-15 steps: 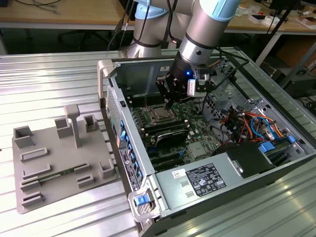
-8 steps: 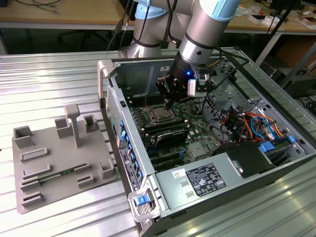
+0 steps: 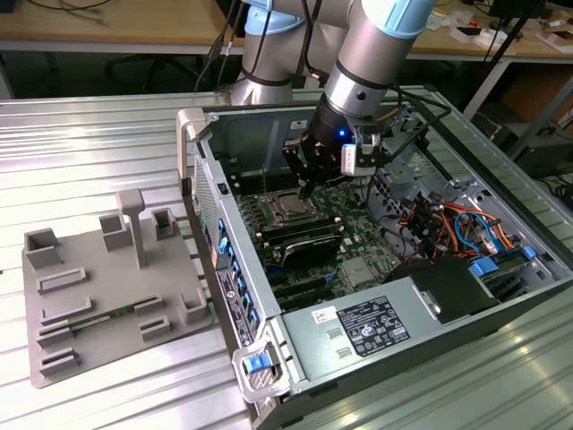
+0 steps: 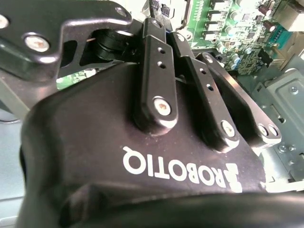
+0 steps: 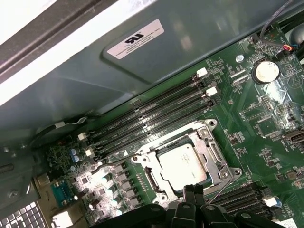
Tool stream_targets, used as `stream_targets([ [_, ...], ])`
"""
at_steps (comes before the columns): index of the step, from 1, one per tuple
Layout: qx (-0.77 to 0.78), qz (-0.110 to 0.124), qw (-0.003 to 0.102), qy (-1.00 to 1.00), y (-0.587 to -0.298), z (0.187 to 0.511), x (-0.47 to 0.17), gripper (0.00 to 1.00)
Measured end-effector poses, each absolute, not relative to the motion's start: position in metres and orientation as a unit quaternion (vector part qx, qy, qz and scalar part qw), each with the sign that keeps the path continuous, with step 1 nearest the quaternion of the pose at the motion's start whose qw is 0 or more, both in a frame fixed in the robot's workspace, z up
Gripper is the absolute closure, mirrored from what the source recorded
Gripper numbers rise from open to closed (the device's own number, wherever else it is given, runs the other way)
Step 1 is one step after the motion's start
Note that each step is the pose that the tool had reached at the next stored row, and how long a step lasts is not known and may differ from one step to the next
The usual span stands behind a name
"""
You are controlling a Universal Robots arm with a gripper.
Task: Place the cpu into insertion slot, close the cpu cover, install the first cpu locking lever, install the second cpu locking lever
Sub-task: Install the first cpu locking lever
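Black gripper (image 5: 194, 190) fingertips, nearest the lens at the lower centre of the first wrist view, are drawn together with nothing between them, poised at the lower edge of the insertion slot (image 5: 216, 147). Seated flat in that socket, at centre-right of the frame, lies the cpu (image 5: 182, 166), its dull silver top exposed through the cut-out of the cpu cover (image 5: 207, 153), which appears folded down around it. A thin wire locking lever (image 5: 219, 190) runs diagonally beside the fingertips, apparently unlatched; the closed tips suit pressing such a slim part. Black memory slots (image 5: 152, 118) lie just above. In the exterior view, the gripper (image 3: 307, 190) hangs over the socket at upper centre of the open computer case (image 3: 269, 331).
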State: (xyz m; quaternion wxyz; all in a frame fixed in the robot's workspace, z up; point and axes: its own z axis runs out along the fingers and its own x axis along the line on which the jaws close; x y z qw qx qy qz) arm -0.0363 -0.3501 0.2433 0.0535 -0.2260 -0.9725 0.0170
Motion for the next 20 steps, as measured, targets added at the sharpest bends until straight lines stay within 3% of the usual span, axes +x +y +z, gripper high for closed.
stream_targets([
  [20,-0.209,0.017,0.053,-0.976,-0.3501,0.2433,-0.0364,0.89],
])
